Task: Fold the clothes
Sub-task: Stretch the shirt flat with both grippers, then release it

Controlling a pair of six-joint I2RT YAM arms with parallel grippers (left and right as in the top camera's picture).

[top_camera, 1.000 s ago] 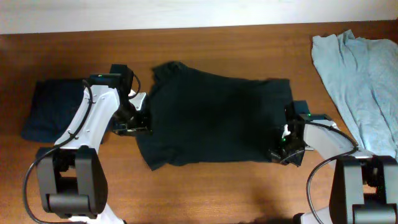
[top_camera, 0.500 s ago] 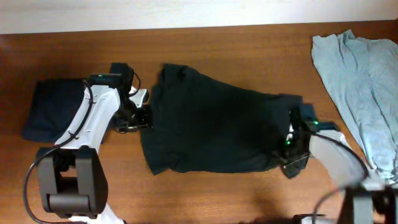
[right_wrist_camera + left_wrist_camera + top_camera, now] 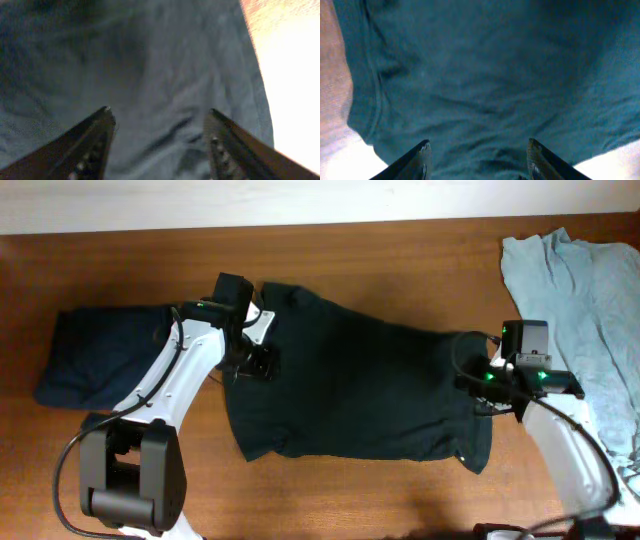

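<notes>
Where the black T-shirt point(image 3: 360, 390) lies spread across the middle of the wooden table point(image 3: 400, 250), the two grippers hang over its opposite ends. The left gripper point(image 3: 258, 362) is over the shirt's left edge, just inside the border. The right gripper point(image 3: 482, 385) is over the right edge, well back from the corner that trails toward the table's front.

In the left wrist view, the left gripper point(image 3: 479, 150) has its fingers point(image 3: 422, 160) spread wide. The shirt point(image 3: 485, 75) fills the frame beyond them, and no cloth is pinched between the tips. The right wrist view shows the same: the right gripper point(image 3: 159, 120) has its fingers point(image 3: 95, 135) wide apart over the shirt point(image 3: 150, 65), gripping nothing that can be seen.

The shirt is dark with a greenish cast. It lies flat but skewed, its upper edge sloping down from left to right. Soft wrinkles run through the cloth, and a stitched hem point(image 3: 375, 75) curves along its left side.

A folded dark blue garment point(image 3: 90, 355) rests on the table left of the left arm, apart from the shirt. A pale blue garment point(image 3: 590, 320) lies rumpled at the table's right end.
</notes>
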